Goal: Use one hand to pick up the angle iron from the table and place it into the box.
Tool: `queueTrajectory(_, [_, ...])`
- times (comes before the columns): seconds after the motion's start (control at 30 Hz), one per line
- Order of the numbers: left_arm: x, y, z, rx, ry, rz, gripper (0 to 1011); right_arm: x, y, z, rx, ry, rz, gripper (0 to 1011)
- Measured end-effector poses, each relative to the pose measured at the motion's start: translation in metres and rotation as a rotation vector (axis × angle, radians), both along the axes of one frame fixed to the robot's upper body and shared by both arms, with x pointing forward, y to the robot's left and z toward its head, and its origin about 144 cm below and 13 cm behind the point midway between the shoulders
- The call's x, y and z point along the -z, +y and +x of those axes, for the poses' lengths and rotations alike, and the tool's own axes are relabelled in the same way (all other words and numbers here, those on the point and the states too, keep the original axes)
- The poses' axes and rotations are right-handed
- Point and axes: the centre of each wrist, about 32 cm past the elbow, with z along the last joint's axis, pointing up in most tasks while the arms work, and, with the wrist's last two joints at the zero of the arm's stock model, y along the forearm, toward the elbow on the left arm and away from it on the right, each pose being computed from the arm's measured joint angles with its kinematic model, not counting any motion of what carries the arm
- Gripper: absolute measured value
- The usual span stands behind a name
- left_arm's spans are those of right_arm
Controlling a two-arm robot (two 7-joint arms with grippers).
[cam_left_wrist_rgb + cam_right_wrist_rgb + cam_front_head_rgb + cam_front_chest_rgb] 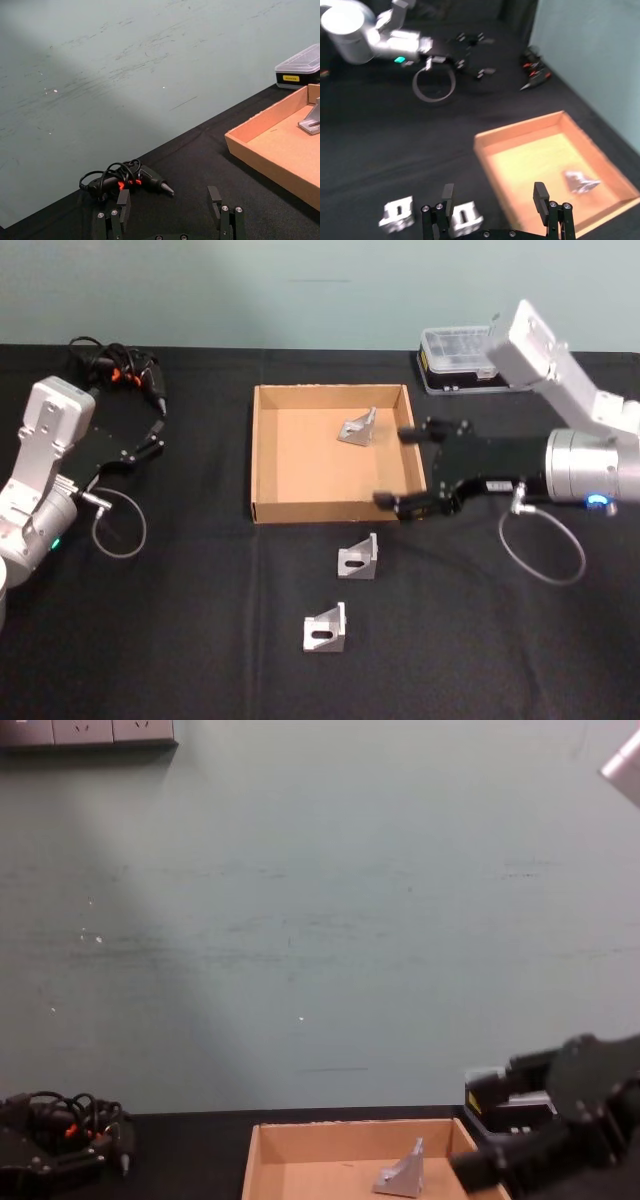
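Tan cardboard makes up the wide, shallow, lidless box [300, 465] sitting on the flat matte black tabletop [200, 630], roughly in the middle of the head view. One silver L-shaped metal angle iron [358, 428] lies on the box's floor toward the far right corner, clear of the walls. A second angle iron [358, 558] of the same kind stands on the tabletop just in front of the box's near wall. A third angle iron [325, 629] rests closer to the robot and slightly left of the second, and the two do not touch. The right hand [393, 467], a dark gripper on a silver-grey arm, reaches in from the right and hangs at the box's right wall. Its two fingers are spread wide with nothing between them, one fingertip by the far part of that wall and the other by the near right corner. In the right wrist view the two angle irons on the tabletop show beside one finger and the box beside the other. The left hand [155, 435], also dark on a silver-grey arm, sits well to the left of the box, its fingers wide apart and empty. It faces a black hot glue gun with tangled cords [120, 370] at the tabletop's far left. A small black case with a clear plastic lid [460, 355] sits beyond the box's far right corner.
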Motion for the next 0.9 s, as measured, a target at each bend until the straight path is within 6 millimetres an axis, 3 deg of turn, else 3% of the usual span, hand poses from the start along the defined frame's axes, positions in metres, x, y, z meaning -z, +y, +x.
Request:
queueTrajectory(0.37, [0.0,0.0,0.0,0.0,0.0,0.0,1000,0.013,-0.002,-0.003,-0.085,0.095,-0.081,1002])
queueTrajectory(0.9, [0.0,0.0,0.0,0.0,0.0,0.0,1000,0.032,-0.004,0.001,-0.07,0.123,-0.15,1002])
